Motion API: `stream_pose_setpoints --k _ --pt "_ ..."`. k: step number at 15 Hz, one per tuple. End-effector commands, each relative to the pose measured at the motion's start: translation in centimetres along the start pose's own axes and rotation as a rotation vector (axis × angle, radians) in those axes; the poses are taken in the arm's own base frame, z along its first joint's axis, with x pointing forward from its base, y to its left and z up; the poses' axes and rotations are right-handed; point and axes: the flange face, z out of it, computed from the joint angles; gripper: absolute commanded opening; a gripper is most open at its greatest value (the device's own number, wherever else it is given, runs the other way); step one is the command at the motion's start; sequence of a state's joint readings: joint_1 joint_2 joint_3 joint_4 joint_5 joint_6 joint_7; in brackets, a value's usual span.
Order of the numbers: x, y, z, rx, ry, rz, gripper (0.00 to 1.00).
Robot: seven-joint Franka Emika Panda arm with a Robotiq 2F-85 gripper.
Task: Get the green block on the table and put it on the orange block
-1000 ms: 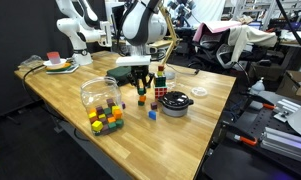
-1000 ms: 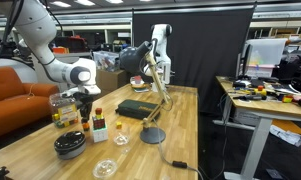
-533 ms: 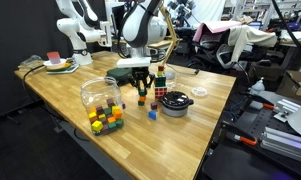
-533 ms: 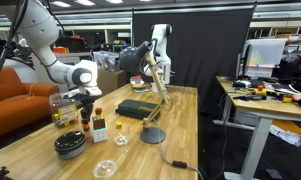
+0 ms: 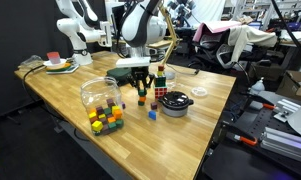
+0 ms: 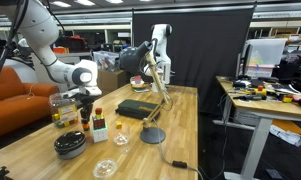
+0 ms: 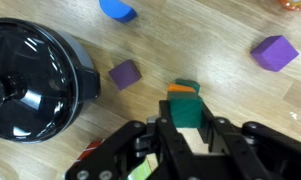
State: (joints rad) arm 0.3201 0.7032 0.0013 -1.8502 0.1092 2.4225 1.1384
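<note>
In the wrist view my gripper [image 7: 191, 128] is shut on the green block [image 7: 189, 110], which sits between the two fingers. The orange block [image 7: 179, 91] lies on another green block just past the green block; only a strip of it shows, and I cannot tell whether the two touch. In an exterior view the gripper [image 5: 142, 86] points down just above the table, over a small reddish block [image 5: 142, 98]. It also shows in an exterior view [image 6: 87, 103], low over the table; the held block can be made out there.
A black-lidded pot [image 7: 35, 70] lies close beside the gripper, also in an exterior view [image 5: 176, 104]. Two purple cubes [image 7: 125, 73] [image 7: 275, 52] and a blue piece [image 7: 118, 9] lie nearby. A multicoloured puzzle cube [image 5: 160, 93], clear bowl [image 5: 98, 92] and bunched cubes [image 5: 107, 119] stand around.
</note>
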Motion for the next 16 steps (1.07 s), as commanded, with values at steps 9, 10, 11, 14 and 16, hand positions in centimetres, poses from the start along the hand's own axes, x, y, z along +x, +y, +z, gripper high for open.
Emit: stream_pose_setpoints --k 9,10,11,14,16 --pt "0.3 -0.4 0.1 0.008 -0.062 0.056 0.81" --pt "0.5 -0.3 0.1 0.009 -0.063 0.06 0.88" --pt "0.6 -0.2 0.0 0.01 -0.064 0.064 0.95" --pt "0.9 0.0 -0.5 0.022 -0.068 0.062 1.0" --pt "0.7 0.3 -1.5 0.034 -0.069 0.044 1.0"
